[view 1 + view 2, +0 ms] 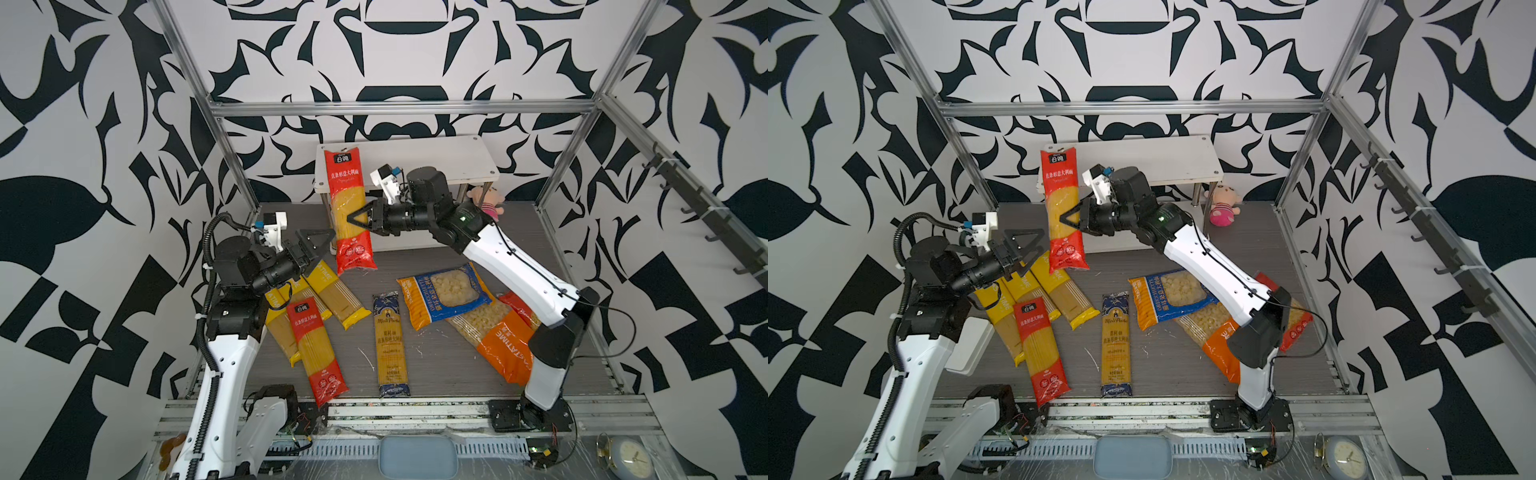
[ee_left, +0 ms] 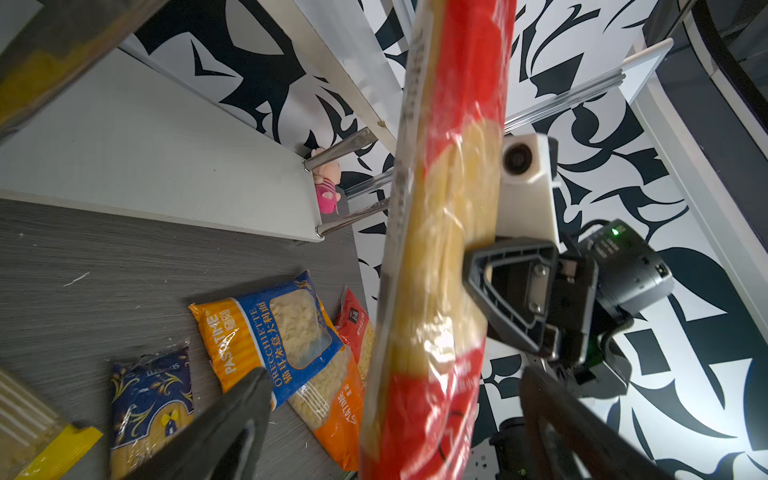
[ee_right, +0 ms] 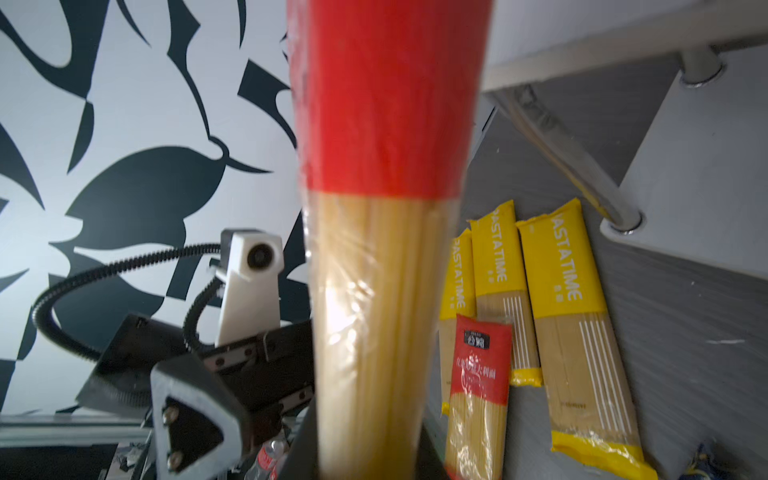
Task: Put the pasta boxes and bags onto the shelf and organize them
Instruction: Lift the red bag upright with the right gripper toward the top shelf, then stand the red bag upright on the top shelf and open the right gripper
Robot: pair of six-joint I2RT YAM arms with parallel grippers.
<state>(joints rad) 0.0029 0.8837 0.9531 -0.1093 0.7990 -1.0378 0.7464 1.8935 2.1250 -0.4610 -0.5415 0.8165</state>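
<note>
Right end effector (image 1: 349, 219) gripping red spaghetti pack (image 1: 345, 183) (upright), left end effector (image 1: 326, 245) agape

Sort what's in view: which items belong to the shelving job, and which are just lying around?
Job: shelf, lifted red spaghetti pack, red spaghetti pack on the table, dark blue spaghetti pack, three yellow spaghetti packs, blue bag, orange bag, red bag.
Lying about: pink doll, clock.

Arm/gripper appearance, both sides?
White link shells, black joints on both. The left arm has black corrugated conduit; the right arm a thin black cable and green LED. The left gripper and right gripper: black triangular hollow fingers, white camera mounts.
</note>
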